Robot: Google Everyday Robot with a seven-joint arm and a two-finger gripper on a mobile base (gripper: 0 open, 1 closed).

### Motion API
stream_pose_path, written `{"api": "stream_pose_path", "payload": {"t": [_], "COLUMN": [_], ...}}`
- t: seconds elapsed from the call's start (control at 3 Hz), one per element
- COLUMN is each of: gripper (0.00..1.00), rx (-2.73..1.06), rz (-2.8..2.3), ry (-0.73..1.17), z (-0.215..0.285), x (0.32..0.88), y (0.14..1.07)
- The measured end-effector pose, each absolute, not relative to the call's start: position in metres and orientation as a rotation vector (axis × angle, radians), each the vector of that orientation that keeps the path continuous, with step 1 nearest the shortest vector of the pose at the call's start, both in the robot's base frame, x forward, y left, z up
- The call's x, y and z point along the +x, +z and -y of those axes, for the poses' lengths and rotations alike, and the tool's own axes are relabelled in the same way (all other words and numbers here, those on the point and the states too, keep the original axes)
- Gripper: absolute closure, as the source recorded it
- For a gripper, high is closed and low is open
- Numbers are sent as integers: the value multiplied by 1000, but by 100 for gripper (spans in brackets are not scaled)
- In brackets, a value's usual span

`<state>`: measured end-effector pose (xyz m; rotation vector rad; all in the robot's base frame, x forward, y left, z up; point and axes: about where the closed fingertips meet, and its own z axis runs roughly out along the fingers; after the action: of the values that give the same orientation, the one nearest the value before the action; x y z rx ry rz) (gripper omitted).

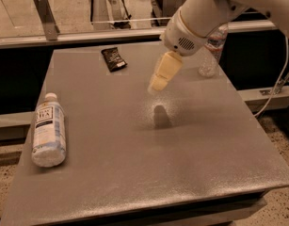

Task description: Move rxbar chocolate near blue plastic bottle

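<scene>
The rxbar chocolate (114, 59) is a small flat black wrapper lying near the far edge of the grey table (191, 168), left of centre. The blue plastic bottle (48, 131) lies on its side near the table's left edge, white cap pointing away, label up. My gripper (156, 84) is cream-coloured and hangs from the white arm above the table's middle. It is empty, points down and to the left, and sits to the right of and nearer than the rxbar. Its shadow falls on the table just below it.
A slim clear water bottle (211, 51) stands upright at the far right of the table, partly behind my arm. A metal rail (87, 34) runs behind the table's far edge. A white cable (276, 91) hangs at the right.
</scene>
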<state>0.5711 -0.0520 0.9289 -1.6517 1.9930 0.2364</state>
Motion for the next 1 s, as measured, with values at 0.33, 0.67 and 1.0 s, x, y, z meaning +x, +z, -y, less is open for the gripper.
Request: {"api": "stream_pose_path", "payload": {"t": [0.33,0.67,1.0], "gripper": [0,0,0], "rx": [-1467,-1351,-1231], "rz": [-1974,-1984,-2026], "ry": [353,410,462], "z": [9,-18,-49], "x": [632,670,700], "y": [909,903,885]}}
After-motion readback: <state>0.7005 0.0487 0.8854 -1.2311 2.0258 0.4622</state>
